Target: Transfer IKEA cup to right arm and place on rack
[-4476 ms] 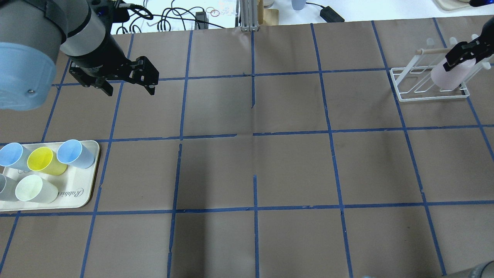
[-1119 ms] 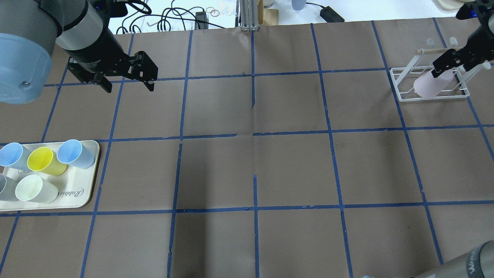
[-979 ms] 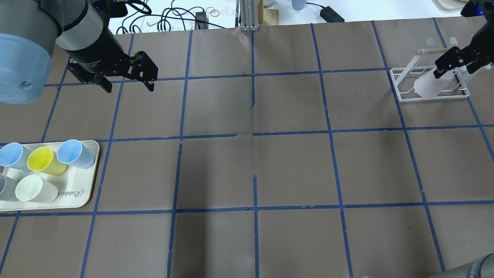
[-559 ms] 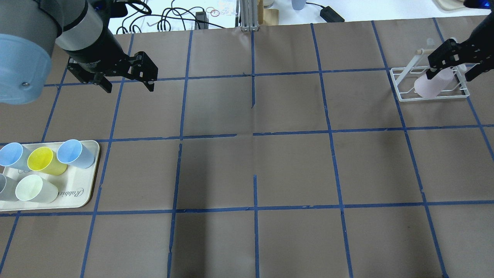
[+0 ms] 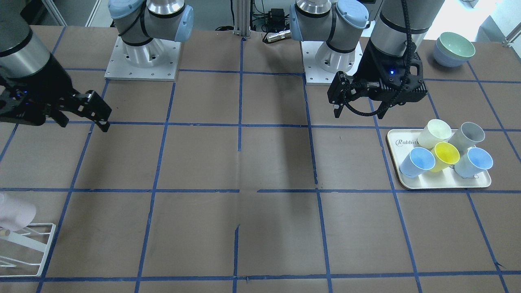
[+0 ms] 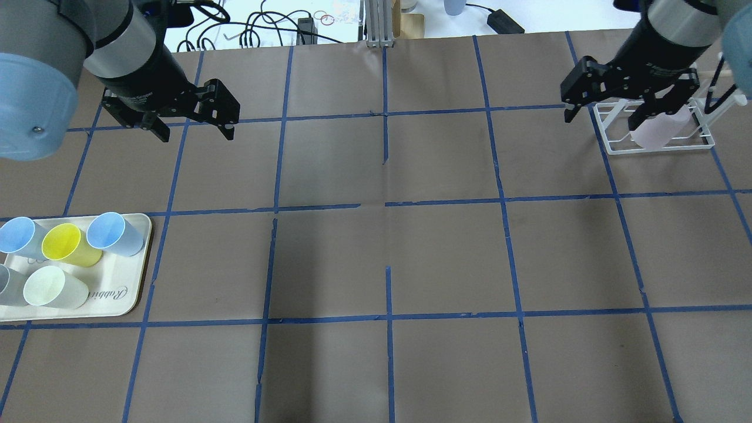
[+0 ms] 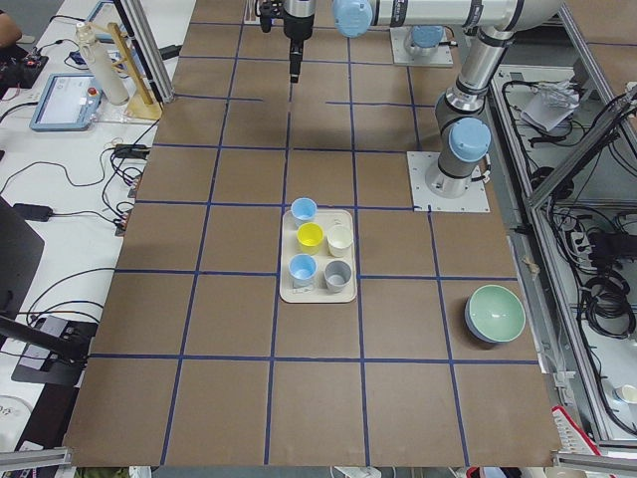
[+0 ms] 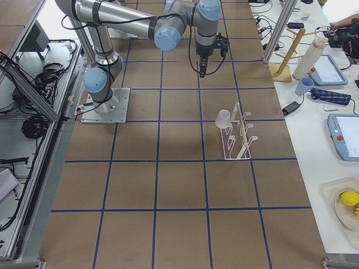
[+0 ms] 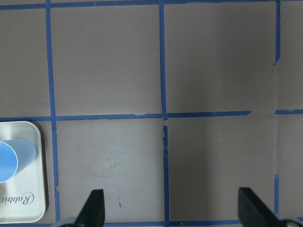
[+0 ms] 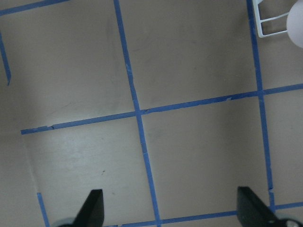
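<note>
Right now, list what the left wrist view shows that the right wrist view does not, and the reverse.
Left wrist only: a corner of the cream rectangular tray holding a light-blue plastic cup. Right wrist only: a corner of the white wire-frame rack and the edge of the pale pink plastic cup. Both: brown table with blue tape lines; left hand and right hand open, empty.

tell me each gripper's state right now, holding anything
Left gripper: open, holding nothing.
Right gripper: open, holding nothing; the IKEA cup sits on the rack.
</note>
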### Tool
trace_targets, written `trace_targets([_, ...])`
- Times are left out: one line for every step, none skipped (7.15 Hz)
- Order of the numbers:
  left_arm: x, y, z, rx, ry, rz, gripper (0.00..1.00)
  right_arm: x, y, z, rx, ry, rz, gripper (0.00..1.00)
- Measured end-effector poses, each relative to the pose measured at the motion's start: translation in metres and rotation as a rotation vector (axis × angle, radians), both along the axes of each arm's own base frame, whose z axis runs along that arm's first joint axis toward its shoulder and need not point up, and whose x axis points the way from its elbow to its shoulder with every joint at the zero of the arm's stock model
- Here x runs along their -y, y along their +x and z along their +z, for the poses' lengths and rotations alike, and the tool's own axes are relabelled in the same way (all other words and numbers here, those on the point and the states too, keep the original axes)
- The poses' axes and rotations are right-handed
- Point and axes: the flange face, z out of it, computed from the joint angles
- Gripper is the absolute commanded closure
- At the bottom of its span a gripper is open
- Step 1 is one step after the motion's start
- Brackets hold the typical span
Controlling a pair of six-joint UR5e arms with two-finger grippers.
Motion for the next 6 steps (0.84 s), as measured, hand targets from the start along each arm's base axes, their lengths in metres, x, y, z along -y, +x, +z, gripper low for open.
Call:
trace_targets([0.0, 0.0, 0.0, 0.0, 0.0, 0.001, 0.0, -0.01, 0.032, 0.003, -0.002, 0.011, -0.004, 0.0])
trace_targets([0.0, 0.0, 0.0, 0.0, 0.0, 0.001, 0.0, -0.02, 0.053, 0.007, -0.002, 0.025, -0.002, 0.0])
trace_targets([0.0, 0.001, 0.0, 0.0, 0.0, 0.001, 0.0, -0.03, 0.062, 0.012, -0.002, 0.039, 0.001, 0.0])
trace_targets([0.0, 0.001, 0.0, 0.0, 0.0, 0.002, 0.0, -0.041, 0.066, 0.017, 0.0, 0.059, 0.002, 0.0])
trace_targets([0.0, 0.001, 0.0, 0.0, 0.0, 0.002, 0.0, -0.049, 0.067, 0.022, 0.004, 0.075, 0.003, 0.0])
trace_targets([0.0, 0.001, 0.0, 0.0, 0.0, 0.003, 0.0, -0.053, 0.068, 0.026, 0.005, 0.079, 0.003, 0.0])
